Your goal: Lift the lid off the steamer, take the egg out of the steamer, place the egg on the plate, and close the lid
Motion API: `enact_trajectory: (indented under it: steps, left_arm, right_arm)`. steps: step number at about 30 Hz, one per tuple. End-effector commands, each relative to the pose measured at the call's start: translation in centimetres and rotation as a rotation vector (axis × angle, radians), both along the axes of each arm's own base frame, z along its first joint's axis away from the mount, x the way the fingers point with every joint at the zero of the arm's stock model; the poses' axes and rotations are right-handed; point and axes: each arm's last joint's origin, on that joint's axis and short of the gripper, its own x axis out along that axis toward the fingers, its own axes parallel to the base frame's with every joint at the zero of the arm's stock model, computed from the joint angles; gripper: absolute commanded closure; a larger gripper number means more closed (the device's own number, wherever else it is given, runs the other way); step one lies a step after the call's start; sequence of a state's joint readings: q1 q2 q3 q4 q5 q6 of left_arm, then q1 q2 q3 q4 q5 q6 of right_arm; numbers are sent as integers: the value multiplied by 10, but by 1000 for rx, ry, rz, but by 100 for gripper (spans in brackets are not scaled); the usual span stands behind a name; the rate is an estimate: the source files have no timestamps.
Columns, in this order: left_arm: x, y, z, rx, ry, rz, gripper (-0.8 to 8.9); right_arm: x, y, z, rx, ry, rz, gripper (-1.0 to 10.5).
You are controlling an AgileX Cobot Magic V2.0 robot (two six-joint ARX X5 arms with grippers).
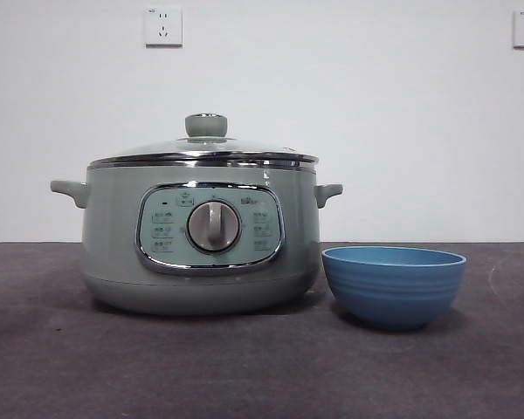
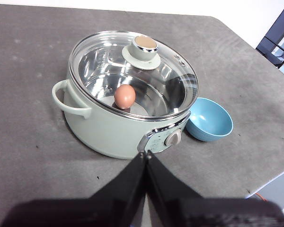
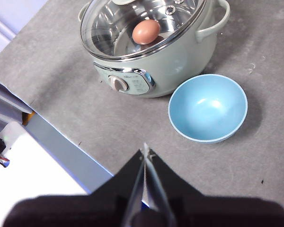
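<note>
The pale green steamer (image 1: pixel 201 236) stands on the table with its glass lid (image 1: pixel 205 150) on it. It also shows in the left wrist view (image 2: pixel 109 130) and the right wrist view (image 3: pixel 180 56). The reddish-brown egg (image 2: pixel 125 96) lies inside, seen through the lid (image 2: pixel 170 78); it also shows in the right wrist view (image 3: pixel 146 31). The blue plate, a deep bowl (image 1: pixel 393 284), stands empty beside the steamer. My left gripper (image 2: pixel 146 153) is shut, above the table on the steamer's panel side. My right gripper (image 3: pixel 145 151) is shut, above the table near the bowl (image 3: pixel 208 108).
The dark grey table (image 1: pixel 262 367) ends at an edge near my right gripper (image 3: pixel 61 142). Two wall sockets (image 1: pixel 163 26) are on the white wall behind. No arm shows in the front view.
</note>
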State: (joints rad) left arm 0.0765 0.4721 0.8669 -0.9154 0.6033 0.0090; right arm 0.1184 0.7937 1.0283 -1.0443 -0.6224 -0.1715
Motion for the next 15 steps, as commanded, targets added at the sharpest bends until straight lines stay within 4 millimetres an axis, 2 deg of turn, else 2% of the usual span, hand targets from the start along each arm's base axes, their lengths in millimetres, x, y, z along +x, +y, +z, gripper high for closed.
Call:
enact_trajectory:
  steps: [1,4,5,10,15]
  left_arm:
    - [-1,0,2,8,-17,-8,626]
    - [0,0,3,6,-25,-8,263]
    - [0,0,3,6,-29,-10,233]
    - [2,-2,7,-4,-67,-36,238]
    - [15,-3,11,-36,-81,-66,238]
  right_arm:
    - [0,0,2,12,-11,-2,718]
    - [0,0,2,25,2,-15,397]
    - [0,0,2,25,2,-16,354]
    - [0,0,2,28,4,-18,348]
    - [0,0,2,29,5,-19,348]
